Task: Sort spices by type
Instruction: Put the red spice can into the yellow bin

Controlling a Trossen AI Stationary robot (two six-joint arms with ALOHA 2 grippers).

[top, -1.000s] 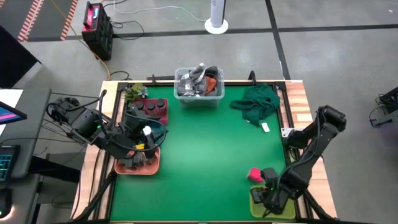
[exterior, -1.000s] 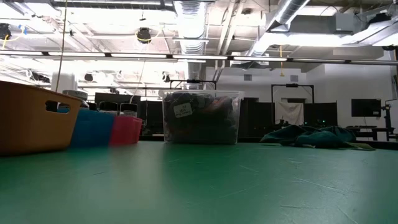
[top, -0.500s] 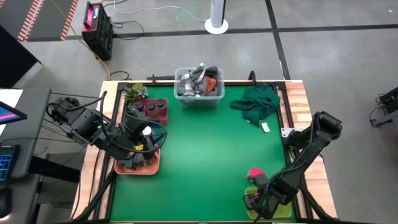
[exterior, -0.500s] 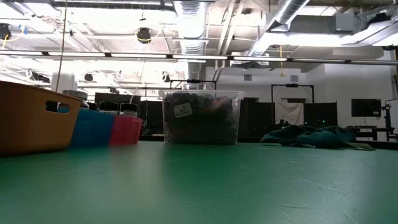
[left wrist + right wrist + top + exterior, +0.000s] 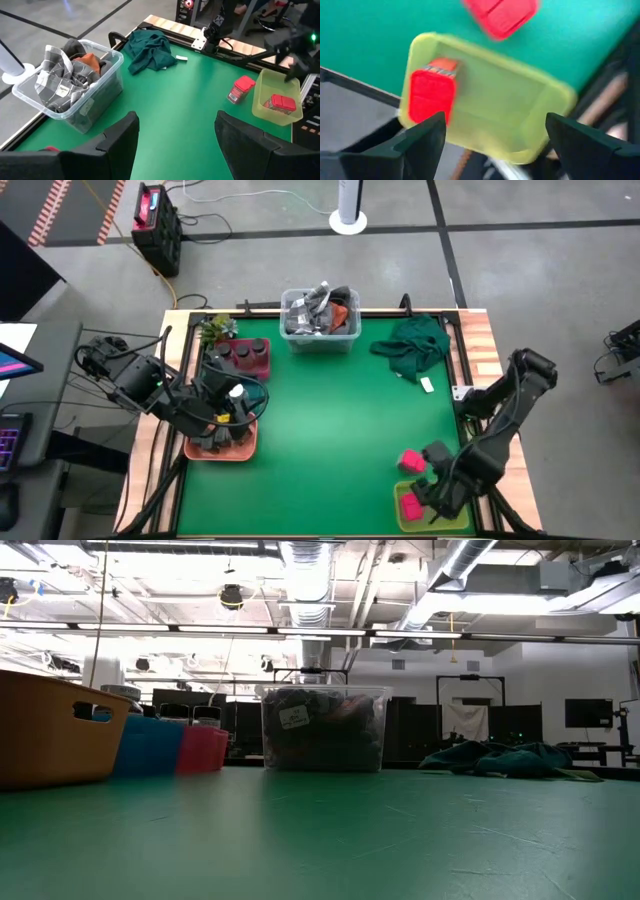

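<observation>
One pink block (image 5: 432,95) lies flat in the yellow-green tray (image 5: 520,115) at the table's near right, also visible as the pink block (image 5: 408,505). A second pink block (image 5: 410,461) stands on the green mat just beyond the tray. My right gripper (image 5: 492,145) hangs open above the tray, touching nothing; in the high view the right gripper (image 5: 428,492) is at the tray's right side. My left gripper (image 5: 175,145) is open and waits over the left trays (image 5: 238,406). Dark jars sit in the red tray (image 5: 262,360), a white-topped jar (image 5: 235,391) in the blue tray, and grey tins in the orange tray (image 5: 222,446).
A clear bin of clutter (image 5: 320,320) stands at the far edge, with a crumpled green cloth (image 5: 412,345) to its right and a small white scrap (image 5: 427,384) beside the cloth. A small plant (image 5: 215,330) sits at the far left. The mat's middle (image 5: 330,420) is bare.
My right gripper released a pink block into the yellow-green tray and rose slightly. The block now lies in the tray, clear of the fingers. The left arm kept still.
</observation>
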